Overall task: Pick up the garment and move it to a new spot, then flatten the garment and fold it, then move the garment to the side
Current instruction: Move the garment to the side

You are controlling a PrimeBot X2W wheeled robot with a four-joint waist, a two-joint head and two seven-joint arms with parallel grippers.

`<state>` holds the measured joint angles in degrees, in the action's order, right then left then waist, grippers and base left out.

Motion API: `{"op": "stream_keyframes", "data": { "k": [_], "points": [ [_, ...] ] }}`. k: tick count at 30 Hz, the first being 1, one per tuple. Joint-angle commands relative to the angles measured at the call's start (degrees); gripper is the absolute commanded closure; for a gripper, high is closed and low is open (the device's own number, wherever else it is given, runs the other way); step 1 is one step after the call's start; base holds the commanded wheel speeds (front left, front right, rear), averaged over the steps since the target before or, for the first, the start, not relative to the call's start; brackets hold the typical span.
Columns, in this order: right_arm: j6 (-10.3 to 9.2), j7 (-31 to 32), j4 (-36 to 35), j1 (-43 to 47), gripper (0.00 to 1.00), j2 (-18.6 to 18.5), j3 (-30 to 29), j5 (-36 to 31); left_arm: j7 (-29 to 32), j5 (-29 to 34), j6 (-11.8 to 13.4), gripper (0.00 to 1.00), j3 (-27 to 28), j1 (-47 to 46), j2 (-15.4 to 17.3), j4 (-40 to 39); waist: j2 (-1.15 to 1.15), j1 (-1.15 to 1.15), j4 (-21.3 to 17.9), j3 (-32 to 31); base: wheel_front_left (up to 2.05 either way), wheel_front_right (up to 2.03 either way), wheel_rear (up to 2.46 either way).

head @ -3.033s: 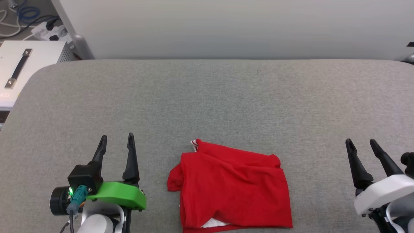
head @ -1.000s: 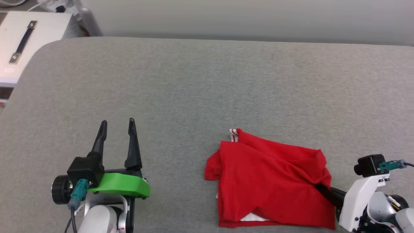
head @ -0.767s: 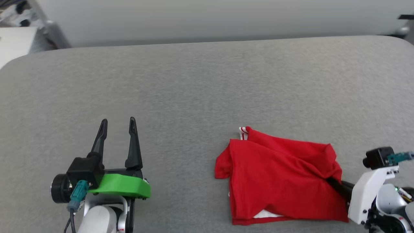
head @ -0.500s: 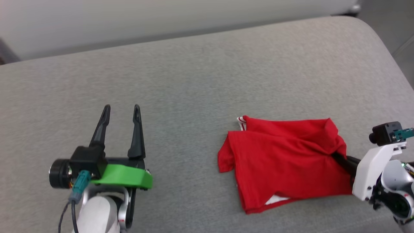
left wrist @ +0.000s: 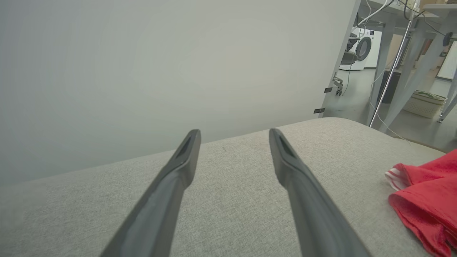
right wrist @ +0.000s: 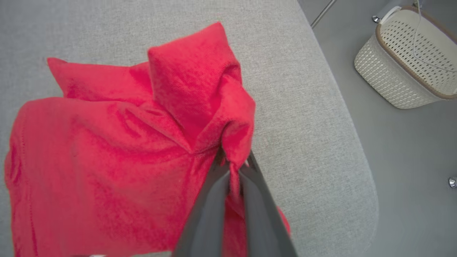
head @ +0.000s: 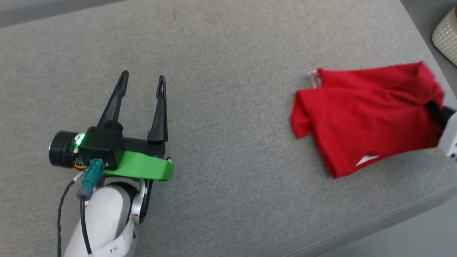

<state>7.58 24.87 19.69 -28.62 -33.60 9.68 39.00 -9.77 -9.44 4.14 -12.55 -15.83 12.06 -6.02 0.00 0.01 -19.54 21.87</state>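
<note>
Gripping a bunched fold of the red shirt (head: 364, 114), the right pincer (right wrist: 234, 160) has its two dark fingers pressed together, with cloth pinched between the tips. Just above the grip the fabric stands up in a small peak. The rest of the shirt spreads ahead of the tips and off to their left in the wrist view, rumpled, draping down onto the grey padded top (head: 228, 53). A sliver of white shows at the hem nearest the robot. There is striped red-and-white trim at the corner on the side away from the right pincer. The shirt sits close to the padded top's rounded end. Past that end, to the right of the pincer's fingers, a cream woven basket (right wrist: 410, 60) stands on the floor.

The left pincer (head: 142, 75) has its fingers spread wide with nothing between them, over bare grey padding. The tips do not touch it. The shirt lies well apart from this pincer, off to its right. In its wrist view the striped corner and a red edge show to the right of the fingers. Straight ahead of the fingers, beyond the padding's far edge, is a plain pale wall (left wrist: 160, 64).
</note>
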Motion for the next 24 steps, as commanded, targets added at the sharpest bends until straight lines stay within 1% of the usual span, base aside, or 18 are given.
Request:
{"op": "stream_keyframes", "data": {
  "k": [1, 7, 15, 19, 24],
  "points": [
    [-0.09, -0.8, 1.1, -2.0, 1.0, -0.6, -0.9, -0.9, 0.3, 0.7, -0.4, 0.0, 0.0, -1.6, 0.6, -0.6, 0.0, -0.01, -1.6, 5.4, 0.0, 0.0, 0.0],
    [-0.09, -3.0, 6.7, -8.4, 1.0, -2.5, -4.4, -4.7, 1.7, 2.5, -0.4, 0.0, -1.0, -4.4, 1.6, -3.8, 0.0, -0.01, -0.5, 10.0, 0.0, 0.0, 0.0],
    [-0.09, -5.9, 13.7, -14.7, 1.0, -5.3, -9.9, -8.8, 3.7, 4.6, -0.6, 0.0, -2.7, -7.9, 2.1, -8.6, 0.0, -0.01, 2.2, 14.6, 0.0, 0.0, 0.0],
    [-0.09, -7.8, 16.6, -17.2, 1.0, -5.3, -12.6, -11.3, 4.0, 5.2, -0.6, 0.0, -3.5, -9.3, 2.0, -9.8, 0.0, -0.01, 3.4, 16.6, 0.0, 0.0, 0.0],
    [-0.09, -9.0, 21.9, -19.0, 1.0, -3.1, -15.6, -15.5, 3.7, 5.3, -0.7, 0.0, -4.3, -10.6, 1.7, -9.8, 0.0, -0.01, 4.7, 18.6, 0.0, 0.0, 0.0]
  ]
}}
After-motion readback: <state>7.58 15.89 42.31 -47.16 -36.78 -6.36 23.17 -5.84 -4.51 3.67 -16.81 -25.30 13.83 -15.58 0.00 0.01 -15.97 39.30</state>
